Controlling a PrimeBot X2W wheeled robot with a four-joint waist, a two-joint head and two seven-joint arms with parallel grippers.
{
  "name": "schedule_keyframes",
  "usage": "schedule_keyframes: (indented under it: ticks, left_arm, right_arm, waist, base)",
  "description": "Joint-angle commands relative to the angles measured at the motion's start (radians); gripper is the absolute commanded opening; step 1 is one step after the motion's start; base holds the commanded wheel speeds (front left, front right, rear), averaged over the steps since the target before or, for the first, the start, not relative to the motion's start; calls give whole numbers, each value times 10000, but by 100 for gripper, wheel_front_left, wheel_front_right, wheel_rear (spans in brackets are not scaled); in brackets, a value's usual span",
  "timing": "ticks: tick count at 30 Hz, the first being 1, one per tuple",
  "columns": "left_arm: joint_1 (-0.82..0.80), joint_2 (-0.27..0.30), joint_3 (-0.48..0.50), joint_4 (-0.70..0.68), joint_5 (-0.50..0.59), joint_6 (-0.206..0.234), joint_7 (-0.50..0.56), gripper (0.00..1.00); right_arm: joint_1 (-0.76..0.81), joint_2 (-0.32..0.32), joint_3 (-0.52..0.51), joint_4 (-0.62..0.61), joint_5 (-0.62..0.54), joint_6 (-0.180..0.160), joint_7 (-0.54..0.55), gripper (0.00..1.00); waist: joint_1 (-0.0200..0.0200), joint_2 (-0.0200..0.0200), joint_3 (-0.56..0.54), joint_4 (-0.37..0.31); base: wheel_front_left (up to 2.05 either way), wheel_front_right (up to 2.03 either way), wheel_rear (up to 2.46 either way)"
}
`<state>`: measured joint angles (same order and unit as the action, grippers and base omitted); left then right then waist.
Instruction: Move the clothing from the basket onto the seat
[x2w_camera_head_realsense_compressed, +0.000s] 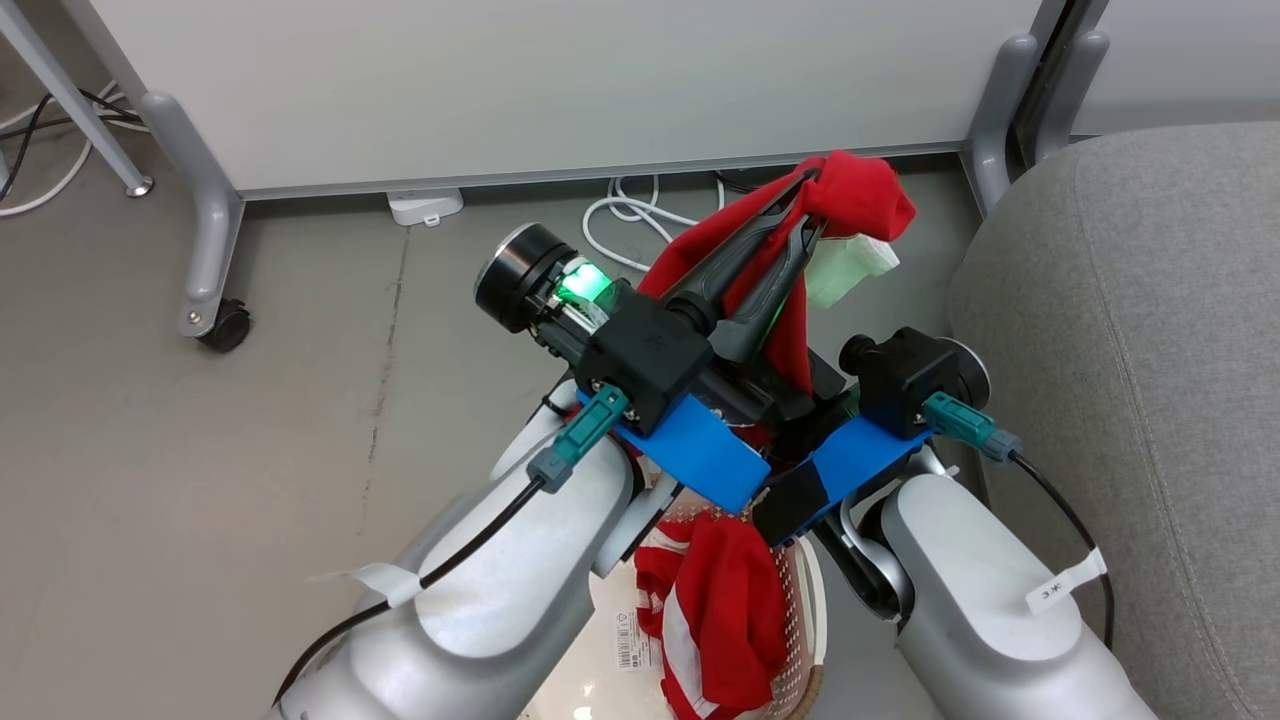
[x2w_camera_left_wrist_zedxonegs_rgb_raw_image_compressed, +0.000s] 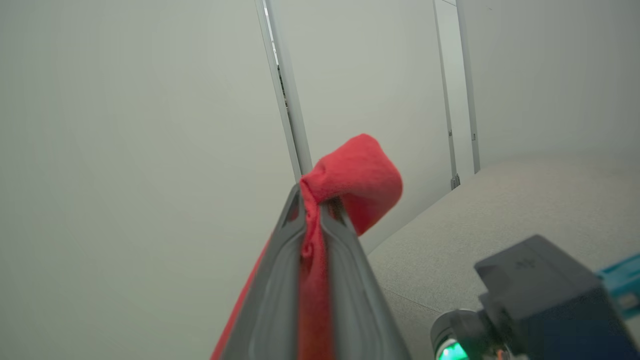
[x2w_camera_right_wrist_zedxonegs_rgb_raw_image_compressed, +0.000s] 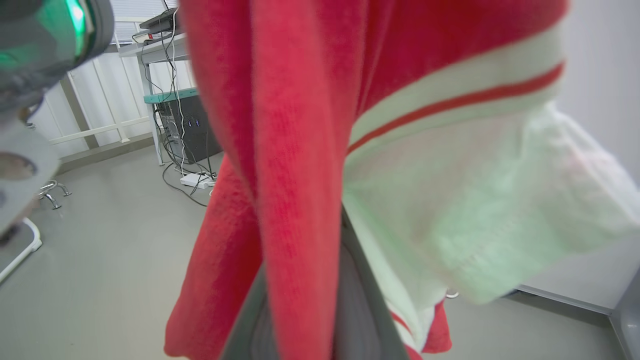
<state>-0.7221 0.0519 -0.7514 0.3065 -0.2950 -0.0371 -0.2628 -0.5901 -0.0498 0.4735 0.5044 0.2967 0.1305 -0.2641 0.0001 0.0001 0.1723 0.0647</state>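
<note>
The left gripper (x2w_camera_left_wrist_zedxonegs_rgb_raw_image_compressed: 312, 197) pinches red clothing (x2w_camera_left_wrist_zedxonegs_rgb_raw_image_compressed: 357, 175) between its fingers (x2w_camera_left_wrist_zedxonegs_rgb_raw_image_compressed: 280, 280), the grey seat (x2w_camera_left_wrist_zedxonegs_rgb_raw_image_compressed: 500, 215) just beyond.

Cable tag (x2w_camera_head_realsense_compressed: 1066, 588) marked 3米, barcode label (x2w_camera_head_realsense_compressed: 632, 640) on basket (x2w_camera_head_realsense_compressed: 800, 610), digits unreadable

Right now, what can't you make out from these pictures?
Right wrist view: the lifted red garment drapes over the right fingers, so open or shut is unclear.
Head view: the robot's arms cover most of the basket, and the bottom edge cuts it off.
Head view: the seat runs off the right edge.
</note>
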Motion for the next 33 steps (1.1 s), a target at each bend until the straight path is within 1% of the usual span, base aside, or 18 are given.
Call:
schedule_keyframes:
  ticks: [1,2,3,13,18,21,22,28,33]
  left_arm:
    - [66,-17,116,1,-80,85,-30,0]
    - [74,-17,102,32,-110,109,-30,38]
    - [44,-17,90,38,-105,133,-30,100]
    - [44,-14,207,46,115,187,-30,100]
    - [297,120,406,53,273,174,-29,100]
    - [476,261,417,51,391,124,-29,100]
    - [476,261,417,51,391,124,-29,100]
    - [712,368,325,-10,583,-35,-29,100]
    - [812,417,119,85,746,-174,-29,100]
  right_arm:
    - [30,-12,27,-33,56,5,-7,0]
    - [33,-12,30,-39,61,5,-7,0]
    - [34,-12,30,-43,57,5,-7,0]
    - [106,-10,-140,16,-23,5,-7,0]
    - [338,-15,-461,-46,-206,5,-7,0]
    - [383,-11,-787,-195,-354,5,-8,0]
    - [383,-11,-787,-195,-354,5,-8,0]
    - [677,-10,-1571,-791,-568,5,-8,0]
    - [1128,-10,-2330,-1415,-965,5,-8,0]
  waist:
    - [-1,-1,3,8]
    - [-1,-1,2,9]
    - [-1,-1,7,12]
    - [-1,-1,39,-26]
    - [-1,-1,67,-282]
    - [-1,-1,177,-609]
    - [-1,-1,177,-609]
    - [-1,-1,445,-1328]
    - [-1,-1,662,-2232]
  base:
    - [0,0,0]
    - [0,0,0]
    - [0,0,0]
    - [0,0,0]
    - [0,0,0]
    - [0,0,0]
    - [0,0,0]
    - [0,0,0]
    - [0,0,0]
